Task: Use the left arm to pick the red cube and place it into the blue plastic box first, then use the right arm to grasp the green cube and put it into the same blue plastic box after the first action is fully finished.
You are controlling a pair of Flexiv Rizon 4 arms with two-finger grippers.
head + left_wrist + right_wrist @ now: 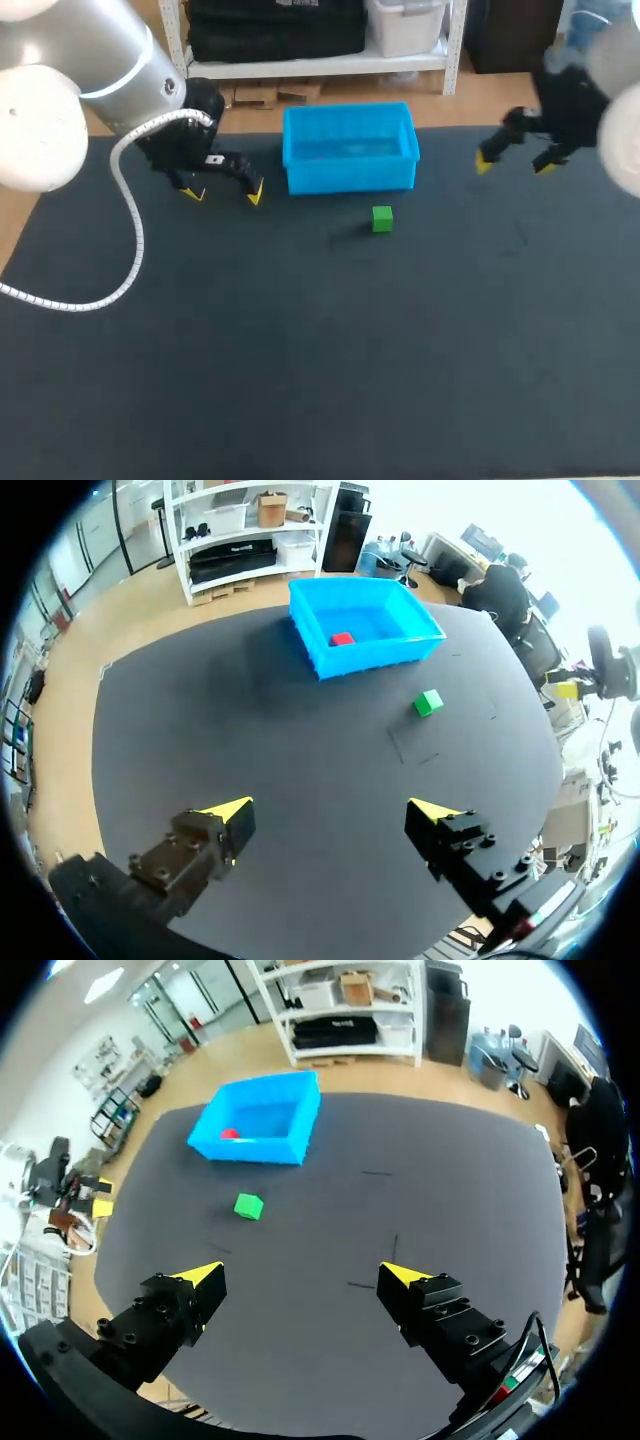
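Box [350, 176] holds red cube [343, 638] (green cube [382, 218] nearby); left tool [224, 193], right tool [514, 164] gape wide, empty.

gripper [332, 817]: fingers spread wide, nothing between them
red cube [343, 638]: inside the blue box [400, 652]
green cube [428, 702]: on the counter [250, 740], near the box

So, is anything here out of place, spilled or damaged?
Nothing stands out. The red cube lies inside the upright blue plastic box, the green cube sits on the dark table, and the left end effector and right end effector hang open, empty.
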